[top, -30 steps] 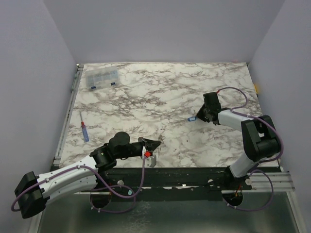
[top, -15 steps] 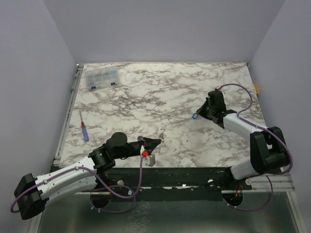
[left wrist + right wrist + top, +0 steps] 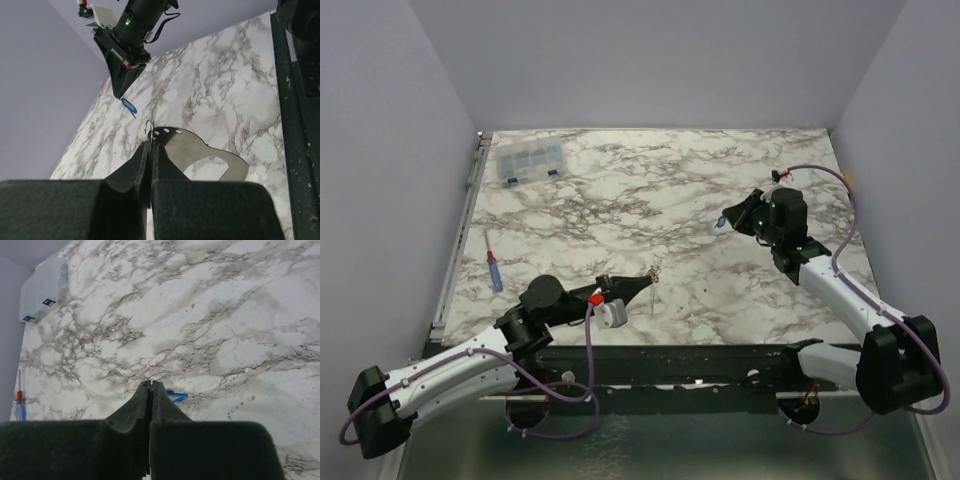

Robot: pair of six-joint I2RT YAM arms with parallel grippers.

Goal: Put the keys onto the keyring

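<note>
Left gripper (image 3: pixel 645 277): jaws closed, arm raised, reaching forward. Right gripper (image 3: pixel 730 216): jaws closed, arm extended, pointing left.

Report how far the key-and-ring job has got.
Done: both parts are lifted off the table. In hand: the right gripper has its fingers shut on the blue-tagged keyring, which dangles below. The left gripper pinches a flat metal bottle opener with a wire ring. Left: the grippers hang well apart, so nothing is threaded yet.
</note>
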